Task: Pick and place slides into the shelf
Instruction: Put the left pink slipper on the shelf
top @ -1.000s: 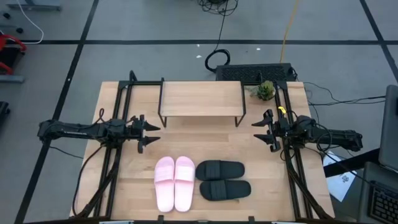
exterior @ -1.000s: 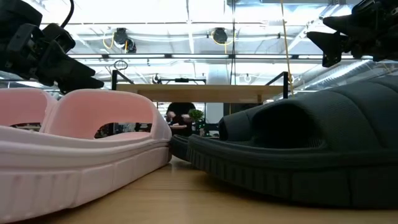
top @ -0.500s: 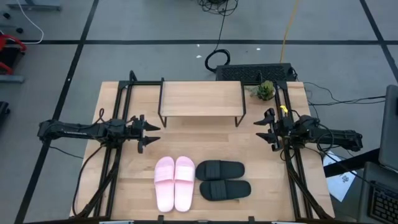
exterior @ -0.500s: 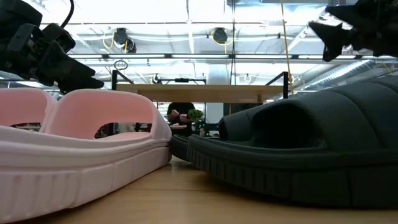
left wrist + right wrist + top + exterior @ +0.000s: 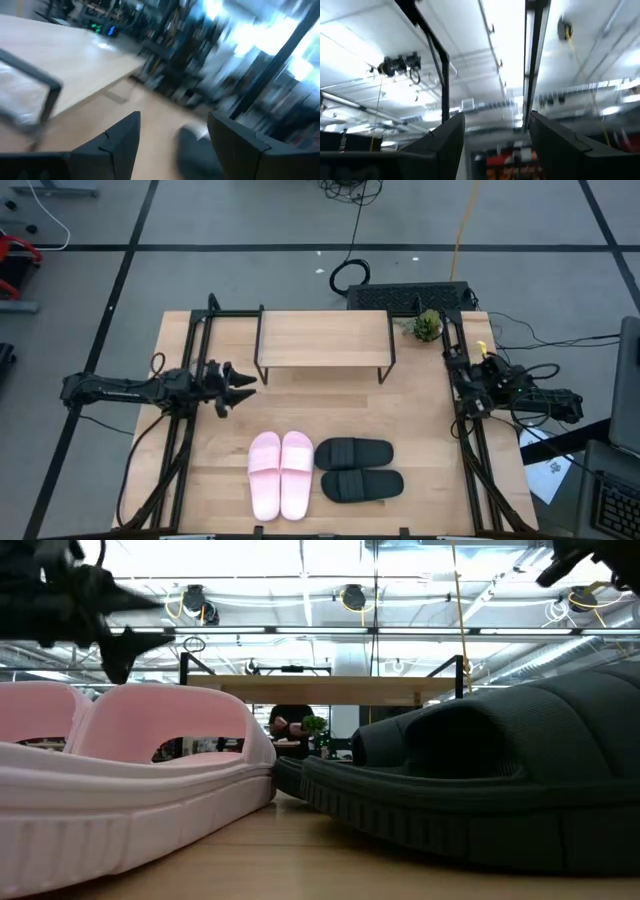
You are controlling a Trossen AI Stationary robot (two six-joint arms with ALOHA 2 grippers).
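Bare worktop (image 5: 420,430) lies between shelf (image 5: 323,340) and slides (image 5: 325,470), lower centre; left hand (image 5: 238,383) spread, mid-left; right hand's (image 5: 465,370) spread too, mid-right.

Bright overhead ceiling lights glare in the low view; both wrist views are motion-blurred.

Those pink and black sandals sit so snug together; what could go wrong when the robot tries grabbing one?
The pale pink slide sandals touch side by side, and the matte black slide sandals lie right against them, so open fingers might nudge a neighbour. The low wooden shelf stands on thin legs; a bump could shift it.
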